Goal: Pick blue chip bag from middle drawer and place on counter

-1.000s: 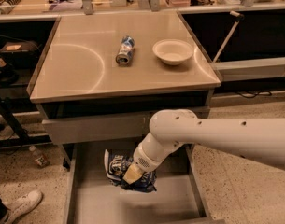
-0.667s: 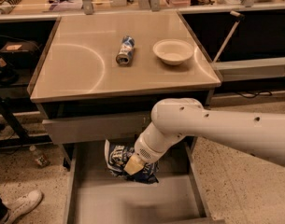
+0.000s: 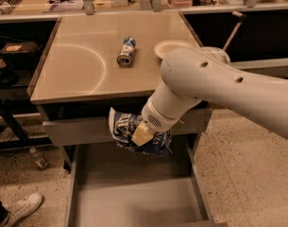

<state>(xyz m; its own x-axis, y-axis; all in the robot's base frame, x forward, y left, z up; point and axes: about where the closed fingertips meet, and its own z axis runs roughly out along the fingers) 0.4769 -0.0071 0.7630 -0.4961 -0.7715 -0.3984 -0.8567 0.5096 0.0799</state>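
The blue chip bag [image 3: 134, 131], crumpled navy foil with white lettering, hangs in my gripper [image 3: 141, 135] above the open middle drawer [image 3: 134, 197], level with the closed drawer front just under the counter's front edge. My gripper is shut on the bag; one tan finger pad [image 3: 142, 134] presses on its front. My thick white arm [image 3: 219, 84] reaches in from the right and covers the counter's right front corner. The beige counter [image 3: 82, 65] lies just above and behind the bag.
A small blue-and-white can [image 3: 126, 51] lies on its side mid-counter. A white bowl [image 3: 169, 48] sits to its right, partly behind my arm. A white shoe [image 3: 18, 208] is on the floor at lower left. A dark cart [image 3: 6, 79] stands left of the counter.
My gripper has lifted the bag up out of the drawer, from near the drawer floor to the height of the counter's front edge. My arm has swung up over the counter's right side.
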